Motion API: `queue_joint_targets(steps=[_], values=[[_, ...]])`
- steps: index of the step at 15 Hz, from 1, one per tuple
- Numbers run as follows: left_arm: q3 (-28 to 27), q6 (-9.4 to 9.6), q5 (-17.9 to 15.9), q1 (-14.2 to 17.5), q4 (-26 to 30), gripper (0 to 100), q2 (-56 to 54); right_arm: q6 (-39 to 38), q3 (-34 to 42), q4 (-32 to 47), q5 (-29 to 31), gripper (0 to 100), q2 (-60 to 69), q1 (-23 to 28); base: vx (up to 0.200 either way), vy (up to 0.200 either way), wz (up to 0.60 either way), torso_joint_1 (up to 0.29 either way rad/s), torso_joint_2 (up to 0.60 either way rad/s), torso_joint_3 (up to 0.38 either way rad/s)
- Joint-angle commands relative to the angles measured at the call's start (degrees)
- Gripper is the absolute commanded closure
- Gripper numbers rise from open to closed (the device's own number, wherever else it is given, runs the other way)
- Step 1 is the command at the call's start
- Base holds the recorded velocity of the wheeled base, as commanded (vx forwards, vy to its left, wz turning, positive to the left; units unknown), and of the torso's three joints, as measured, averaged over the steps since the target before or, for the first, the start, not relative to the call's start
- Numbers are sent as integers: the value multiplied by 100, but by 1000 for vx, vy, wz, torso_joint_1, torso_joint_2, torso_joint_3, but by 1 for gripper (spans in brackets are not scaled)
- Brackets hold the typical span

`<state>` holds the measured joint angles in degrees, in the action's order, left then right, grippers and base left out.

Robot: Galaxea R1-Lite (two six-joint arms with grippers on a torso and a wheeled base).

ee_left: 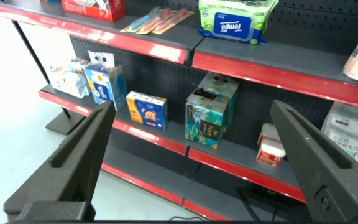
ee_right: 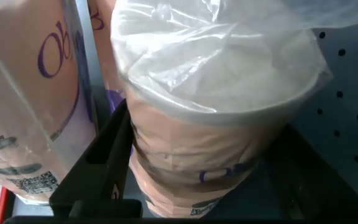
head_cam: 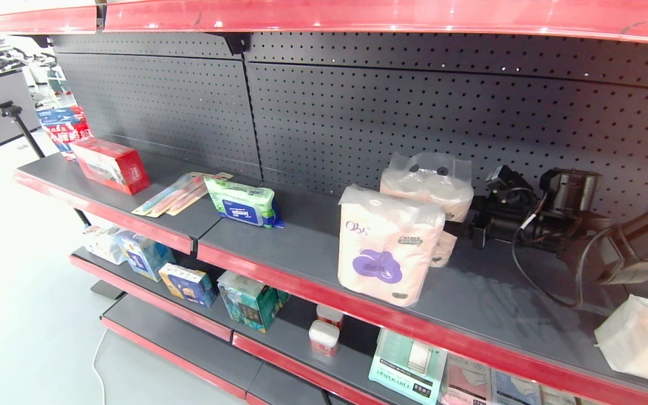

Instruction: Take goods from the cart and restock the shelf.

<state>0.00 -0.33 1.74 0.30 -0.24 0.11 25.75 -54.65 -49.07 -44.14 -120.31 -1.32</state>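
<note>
Clasping a crinkly-wrapped tissue pack [ee_right: 216, 93], right claw [ee_right: 210, 177]; left claw [ee_left: 191, 155] gapes wide.

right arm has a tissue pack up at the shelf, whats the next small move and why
Probably open the right gripper to let go. Its fingers flank the rear tissue pack, which looks set down on the shelf just behind the front pack. Its base is hidden, so ease down a touch first if unsure.
</note>
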Motion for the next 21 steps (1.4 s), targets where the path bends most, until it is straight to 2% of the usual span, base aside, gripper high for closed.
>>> queue_joint_targets(steps=[1, 6, 13, 21], values=[[0, -2, 1, 5, -2, 0, -2, -8, -2, -6, 108, 100, -10, -97, 0, 0, 0, 0, 0, 0], [0, -2, 1, 5, -2, 0, -2, -325, -63, -6, 521, 100, -28, -308, 0, 0, 0, 0, 0, 0], [0, -2, 1, 5, -2, 0, -2, -307, -90, -15, 521, 100, -63, -114, 0, 0, 0, 0, 0, 0], [0, -2, 1, 5, -2, 0, -2, -351, -292, -33, 670, 100, -168, -141, 0, 0, 0, 0, 0, 0]])
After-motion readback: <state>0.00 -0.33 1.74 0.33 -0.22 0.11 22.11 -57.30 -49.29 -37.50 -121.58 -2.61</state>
